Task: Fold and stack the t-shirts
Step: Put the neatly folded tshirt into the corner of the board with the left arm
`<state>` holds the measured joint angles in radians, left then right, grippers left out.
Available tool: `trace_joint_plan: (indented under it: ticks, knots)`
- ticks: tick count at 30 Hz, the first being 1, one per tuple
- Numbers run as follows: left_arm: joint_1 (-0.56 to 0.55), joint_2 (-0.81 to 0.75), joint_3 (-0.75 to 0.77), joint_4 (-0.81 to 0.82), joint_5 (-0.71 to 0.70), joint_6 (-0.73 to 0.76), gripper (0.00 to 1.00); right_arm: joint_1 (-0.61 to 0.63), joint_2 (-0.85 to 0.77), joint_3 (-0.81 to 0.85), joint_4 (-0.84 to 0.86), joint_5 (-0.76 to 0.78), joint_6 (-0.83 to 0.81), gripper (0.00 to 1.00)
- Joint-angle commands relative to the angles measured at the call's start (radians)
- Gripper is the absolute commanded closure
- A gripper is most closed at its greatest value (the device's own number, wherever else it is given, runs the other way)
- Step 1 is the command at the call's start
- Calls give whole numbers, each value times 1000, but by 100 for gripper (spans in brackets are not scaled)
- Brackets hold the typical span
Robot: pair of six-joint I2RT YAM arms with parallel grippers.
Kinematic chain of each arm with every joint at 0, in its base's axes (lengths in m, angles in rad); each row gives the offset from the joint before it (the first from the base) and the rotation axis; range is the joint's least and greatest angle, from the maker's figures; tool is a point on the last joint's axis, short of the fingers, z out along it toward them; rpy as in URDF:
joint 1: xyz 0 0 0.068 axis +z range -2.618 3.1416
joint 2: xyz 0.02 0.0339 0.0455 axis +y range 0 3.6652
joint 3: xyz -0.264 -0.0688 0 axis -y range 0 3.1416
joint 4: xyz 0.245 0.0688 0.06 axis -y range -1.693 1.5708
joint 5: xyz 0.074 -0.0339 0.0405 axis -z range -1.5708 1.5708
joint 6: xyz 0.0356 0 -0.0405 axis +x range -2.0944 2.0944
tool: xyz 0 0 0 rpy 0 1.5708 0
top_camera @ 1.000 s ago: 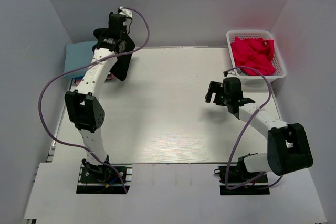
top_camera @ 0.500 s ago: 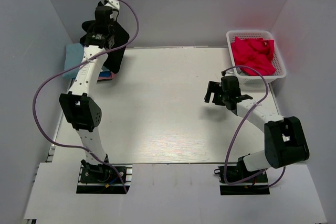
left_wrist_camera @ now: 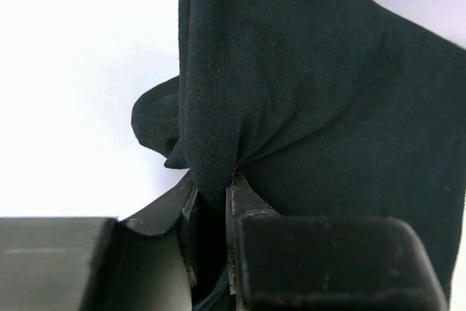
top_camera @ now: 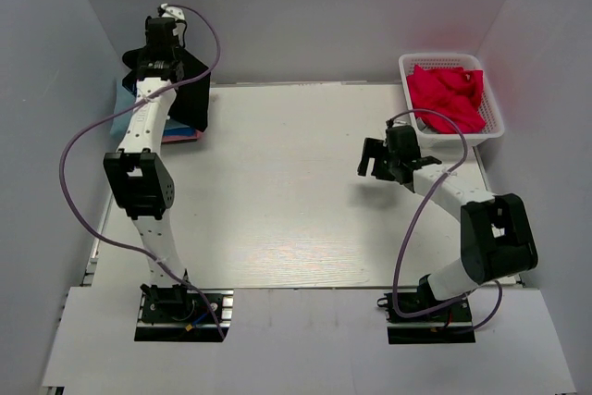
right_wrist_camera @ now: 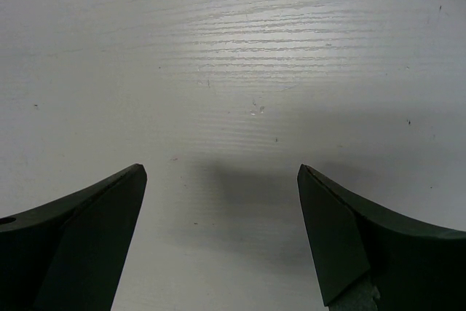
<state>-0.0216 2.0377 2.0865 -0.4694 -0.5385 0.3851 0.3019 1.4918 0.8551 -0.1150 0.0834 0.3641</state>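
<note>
My left gripper [top_camera: 155,60] is shut on the large black t-shirt [top_camera: 188,94] and holds it up at the far left corner. The shirt hangs down over a stack of folded shirts: light blue [top_camera: 119,106] on top, with a pink edge [top_camera: 185,136] below. In the left wrist view the black cloth [left_wrist_camera: 306,92] is bunched between my closed fingers [left_wrist_camera: 244,209]. A bright red t-shirt [top_camera: 446,94] lies crumpled in the white basket [top_camera: 494,127]. My right gripper [top_camera: 373,160] is open and empty over the bare table [right_wrist_camera: 240,56].
The white lattice basket stands at the far right corner. Grey walls close in the left, back and right sides. The left arm's purple cable [top_camera: 69,182] loops out over the left table edge. The white tabletop [top_camera: 277,191] lies between the arms.
My left arm has swung left, carrying the black t-shirt further over the folded stack. The right gripper has stayed open and shifted only slightly.
</note>
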Motion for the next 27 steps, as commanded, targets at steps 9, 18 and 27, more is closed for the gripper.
trace_joint_plan:
  ticks: [9,18,27]
  knots:
    - [107,128,76,133,-64,-11,100,-1,50,102,-75,4,6,10]
    - [126,122,110,138,-152,-103,0,0,24,104,-86,9,12,10]
    - [86,-93,37,-114,137,-425,0,-4,-191,-60,-31,-17,19,10]
